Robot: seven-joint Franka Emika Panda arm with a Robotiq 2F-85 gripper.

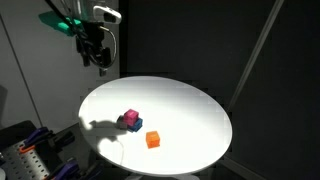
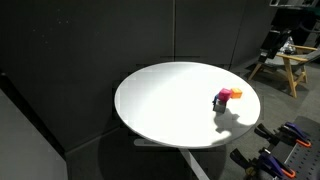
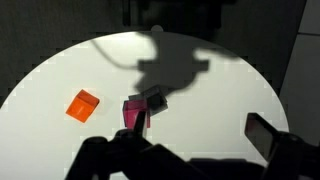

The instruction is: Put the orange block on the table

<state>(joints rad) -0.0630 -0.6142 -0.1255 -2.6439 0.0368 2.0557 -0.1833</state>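
The orange block [image 1: 152, 139] lies on the round white table [image 1: 190, 105], near its front edge and apart from the other blocks. It also shows in an exterior view [image 2: 236, 94] and in the wrist view [image 3: 83, 104]. A magenta block [image 1: 130, 118] sits on top of a blue block [image 1: 133, 126]. My gripper [image 1: 100, 55] hangs high above the table. In the wrist view my gripper [image 3: 200, 135] has its fingers spread wide with nothing between them.
The arm's shadow falls across the table [image 3: 220, 90] and beside the magenta block [image 3: 135, 112]. Dark curtains surround the table [image 2: 170, 100]. A wooden chair [image 2: 290, 65] is at the far side and clamps [image 2: 290, 135] lie beyond the table's edge.
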